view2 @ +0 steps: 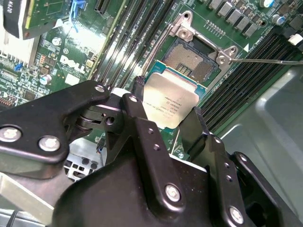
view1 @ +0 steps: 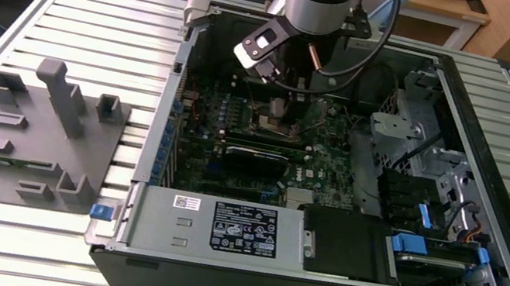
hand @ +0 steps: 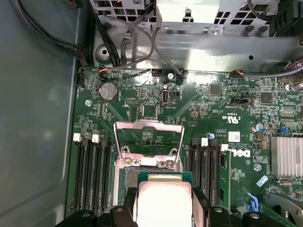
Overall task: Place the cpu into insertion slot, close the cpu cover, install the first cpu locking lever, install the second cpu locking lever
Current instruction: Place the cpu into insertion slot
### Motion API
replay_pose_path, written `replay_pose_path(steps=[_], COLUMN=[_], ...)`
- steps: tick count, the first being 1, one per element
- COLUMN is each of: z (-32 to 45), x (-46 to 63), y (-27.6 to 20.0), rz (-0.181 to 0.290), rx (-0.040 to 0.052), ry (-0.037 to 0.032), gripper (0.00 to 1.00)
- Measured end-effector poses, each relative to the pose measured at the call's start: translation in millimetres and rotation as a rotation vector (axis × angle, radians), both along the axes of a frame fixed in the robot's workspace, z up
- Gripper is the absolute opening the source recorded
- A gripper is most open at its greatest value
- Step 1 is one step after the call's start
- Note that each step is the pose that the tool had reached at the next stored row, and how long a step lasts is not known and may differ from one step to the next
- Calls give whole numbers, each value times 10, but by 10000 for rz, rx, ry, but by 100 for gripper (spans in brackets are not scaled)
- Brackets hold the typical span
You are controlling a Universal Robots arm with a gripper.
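Holds the cpu (view2: 170,101) clamped by two opposite edges between the black fingers of the tool (view2: 166,108), silvery top facing up in both wrist views. Hangs over the near edge of the insertion slot (view2: 191,59), not seated, with the slot's dark centre bare. Beyond the slot, stands swung up and open as the cpu cover (hand: 149,125). Beside the slot, juts out unlatched as a thin locking lever (view2: 265,60) over the green board (hand: 227,101).

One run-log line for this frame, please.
end effector: shut on cpu | cpu: over insertion slot, not seated | cpu cover: open
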State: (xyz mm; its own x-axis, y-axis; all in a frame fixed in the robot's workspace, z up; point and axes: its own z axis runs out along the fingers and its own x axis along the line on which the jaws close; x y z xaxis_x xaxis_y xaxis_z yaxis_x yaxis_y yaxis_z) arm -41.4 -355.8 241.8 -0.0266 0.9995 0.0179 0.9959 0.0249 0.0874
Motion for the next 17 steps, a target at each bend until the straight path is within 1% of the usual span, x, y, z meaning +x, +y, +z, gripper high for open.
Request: replay_pose_path(steps=[8, 14, 17], z=[-82, -140, -184], x=[-34, -50, -52], y=[43, 91, 106], rz=[2, 1, 1], rx=[5, 6, 5], ry=[-1, -1, 0], gripper=[54, 54, 54])
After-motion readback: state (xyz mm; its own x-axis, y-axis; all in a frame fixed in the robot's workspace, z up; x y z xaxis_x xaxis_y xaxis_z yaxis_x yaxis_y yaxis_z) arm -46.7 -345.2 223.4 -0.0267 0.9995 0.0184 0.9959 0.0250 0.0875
